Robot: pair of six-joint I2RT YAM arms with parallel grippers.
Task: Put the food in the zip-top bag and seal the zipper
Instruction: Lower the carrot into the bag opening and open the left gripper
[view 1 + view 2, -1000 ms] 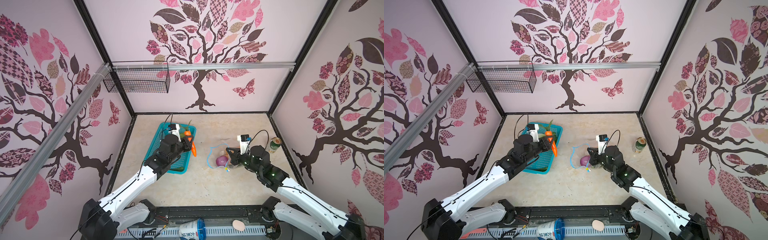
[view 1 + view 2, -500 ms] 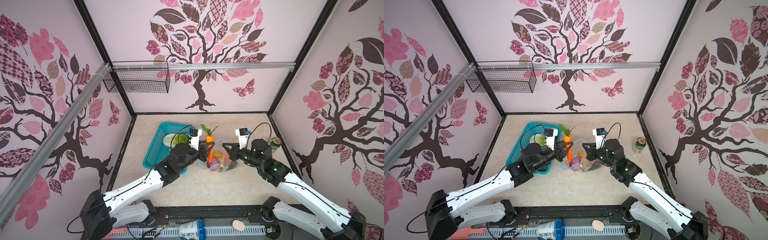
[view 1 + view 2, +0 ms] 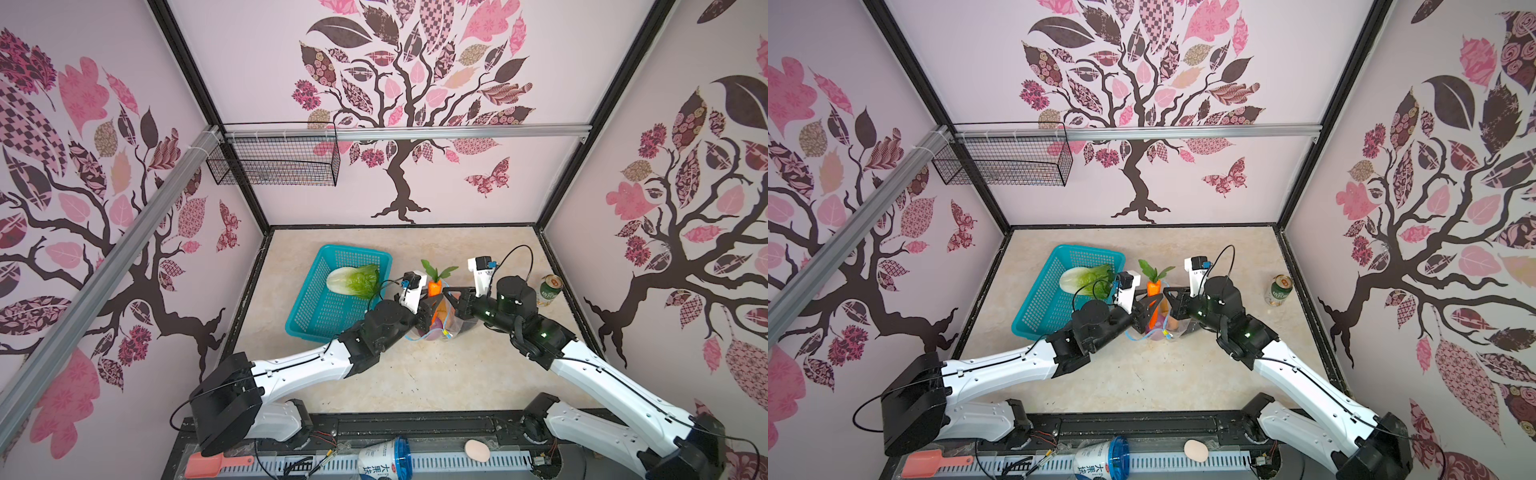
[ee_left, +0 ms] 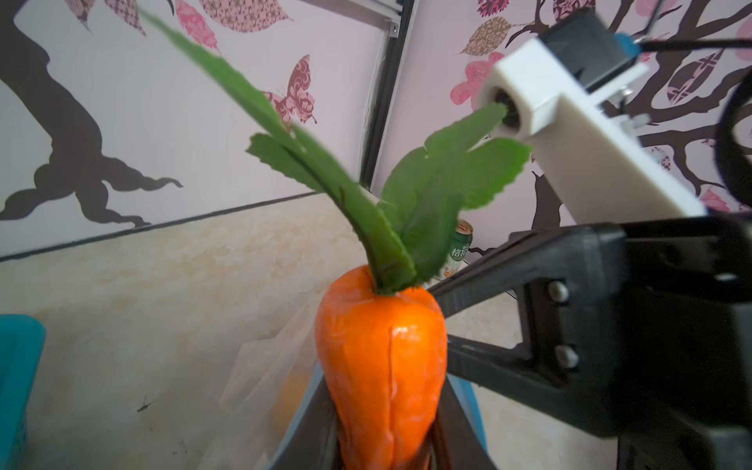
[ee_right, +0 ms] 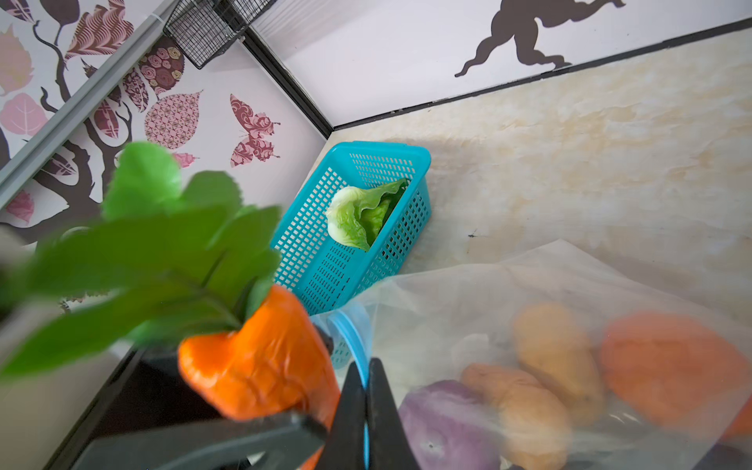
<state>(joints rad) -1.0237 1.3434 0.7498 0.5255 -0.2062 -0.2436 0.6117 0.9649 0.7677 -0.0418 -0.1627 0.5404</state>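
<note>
Carrot [image 4: 382,366] now is farther right, at the zip-top bag [image 5: 488,293] mouth.

The pale, marbled bench [image 3: 415,374] is carrying three things directly: a teal perforated basket [image 3: 328,309] is sitting toward the left rear, a green drink can [image 3: 549,290] is standing upright close to the right edge, and between them, near the basket, the clear zip-top bag [image 5: 529,293] is sagging with its bottom resting on the surface
</note>
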